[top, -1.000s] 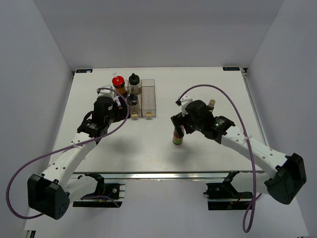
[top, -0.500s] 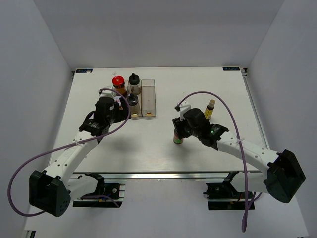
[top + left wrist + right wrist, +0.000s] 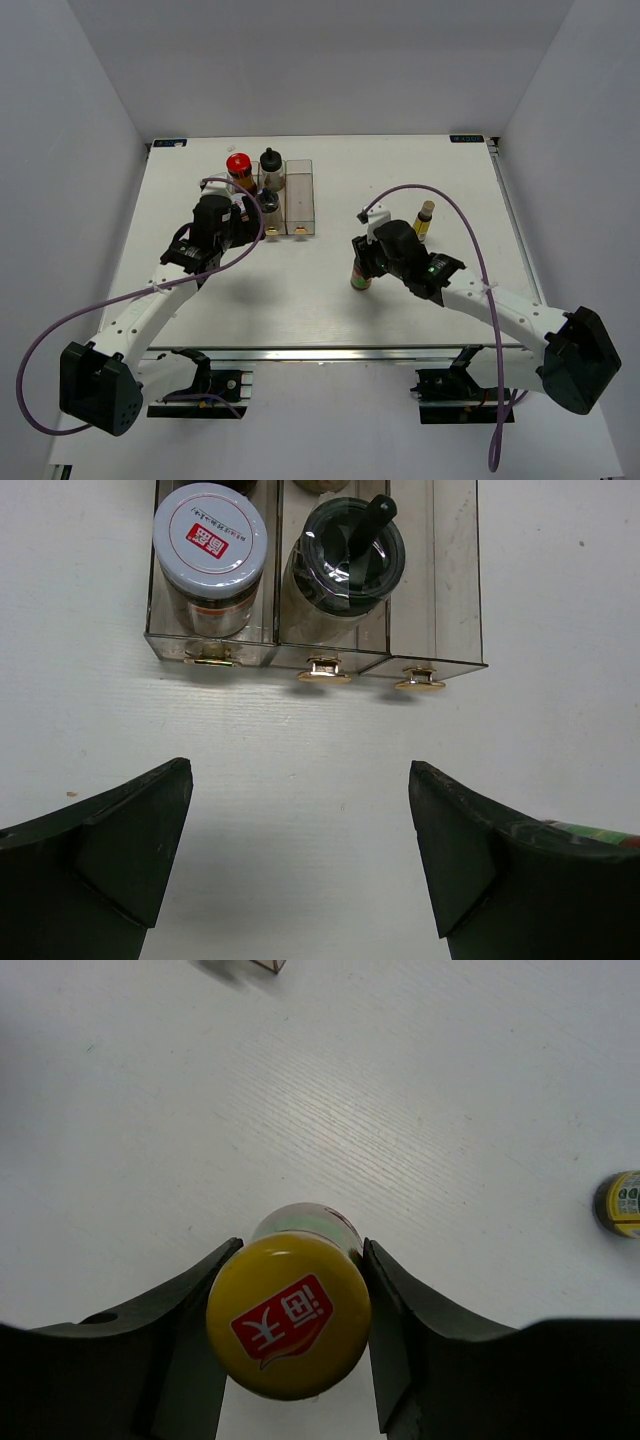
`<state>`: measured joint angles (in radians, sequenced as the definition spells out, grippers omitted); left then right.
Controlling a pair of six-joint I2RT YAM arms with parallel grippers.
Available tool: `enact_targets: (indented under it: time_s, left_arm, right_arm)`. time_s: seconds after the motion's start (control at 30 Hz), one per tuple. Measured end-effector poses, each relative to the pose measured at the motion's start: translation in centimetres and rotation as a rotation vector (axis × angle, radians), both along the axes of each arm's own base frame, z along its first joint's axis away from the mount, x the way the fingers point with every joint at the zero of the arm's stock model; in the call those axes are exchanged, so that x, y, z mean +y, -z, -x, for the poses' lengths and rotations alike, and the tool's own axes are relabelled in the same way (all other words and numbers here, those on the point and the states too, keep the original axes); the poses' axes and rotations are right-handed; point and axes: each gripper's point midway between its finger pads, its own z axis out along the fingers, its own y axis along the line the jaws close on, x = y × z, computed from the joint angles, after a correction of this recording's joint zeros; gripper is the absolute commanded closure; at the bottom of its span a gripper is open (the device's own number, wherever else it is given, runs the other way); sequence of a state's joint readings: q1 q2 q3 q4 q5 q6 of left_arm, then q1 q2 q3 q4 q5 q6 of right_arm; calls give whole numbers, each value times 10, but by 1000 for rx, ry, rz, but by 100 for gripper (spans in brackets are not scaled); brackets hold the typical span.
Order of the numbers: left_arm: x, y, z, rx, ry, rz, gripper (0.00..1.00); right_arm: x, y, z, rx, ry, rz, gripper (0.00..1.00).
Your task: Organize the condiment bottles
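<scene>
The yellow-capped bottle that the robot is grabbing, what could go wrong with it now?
The right gripper pinches the yellow-capped bottle only by its upper body, so it might slip or swing when lifted. The free slot of the clear rack is narrow and sits beside the black-capped bottle, so the bottle could bump them going in. The left gripper hangs open right in front of the rack, so the two arms might collide.

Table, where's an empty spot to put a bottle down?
Bare table lies between the rack and the slim tan-capped bottle, and along the far edge behind both. The rack's right slot looks empty too. It is crowded in the rack's left and middle slots, full of bottles, and around the yellow-capped bottle held by the right gripper.
</scene>
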<state>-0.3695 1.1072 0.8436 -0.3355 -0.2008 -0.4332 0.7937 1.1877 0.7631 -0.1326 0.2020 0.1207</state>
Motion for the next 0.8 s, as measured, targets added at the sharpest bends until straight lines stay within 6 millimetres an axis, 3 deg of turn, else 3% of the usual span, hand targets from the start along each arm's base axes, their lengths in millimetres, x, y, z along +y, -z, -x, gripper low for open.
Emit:
enact_targets:
  time_s: [0.17,0.43,0.8]
  left_arm:
    - [0,0,0,0,0,0,2]
    - [1,1,0,1,0,-4,2]
    - [7,1,-1,-4,-32,-23,2]
  right_arm:
    - [2,-17,-8,-25,18,-3,100]
    - [41,-71,-53,-137,25,-72,100]
    - [107,-104,-139,-263,43,-144,100]
